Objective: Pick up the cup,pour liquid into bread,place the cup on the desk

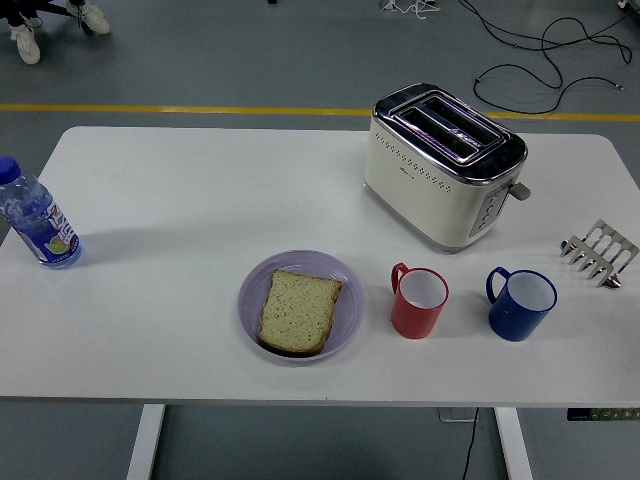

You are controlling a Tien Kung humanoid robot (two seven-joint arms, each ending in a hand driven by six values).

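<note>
Neither robot hand is in view; the red mug (418, 302), upright just right of the bread slice (298, 310), looks rigid, light and smooth-sided, best gripped around its body.

- We see a matt white table (200, 200), smooth.
- The toaster (440, 170) has glossy cream sides and a shiny metal top.
- The red cup (417, 303) and blue cup (520, 305) look glossy.
- The bread (298, 311) is rough and porous on a smooth lilac plate (345, 285).
- The bottle (36, 217) is clear plastic.
- The rack (599, 252) is bright metal.
</note>
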